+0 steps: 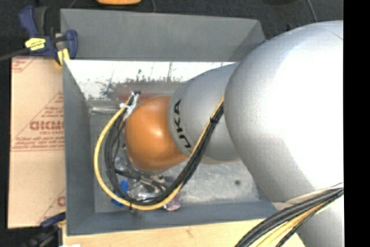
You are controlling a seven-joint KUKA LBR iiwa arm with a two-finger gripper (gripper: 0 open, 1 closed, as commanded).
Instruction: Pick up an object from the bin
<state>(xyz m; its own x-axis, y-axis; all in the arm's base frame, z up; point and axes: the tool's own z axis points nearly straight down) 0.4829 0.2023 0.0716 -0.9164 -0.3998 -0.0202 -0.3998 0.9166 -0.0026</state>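
Note:
My gripper (pixel 140 181) is low in the front left part of the bin, mostly hidden under the arm's orange cover. A small blue thing (pixel 123 187) lies right beside it on the left, partly covered by cables. A small pinkish-purple thing (pixel 172 204) sits near the front wall, just right of the gripper. Something pale and shiny (pixel 122 166) lies by the gripper's left side; its shape is unclear.
The arm and its orange cover hide most of the bin's middle and right. Yellow and black cables loop down around the gripper toward the front left corner. A bare strip of floor shows at the front right.

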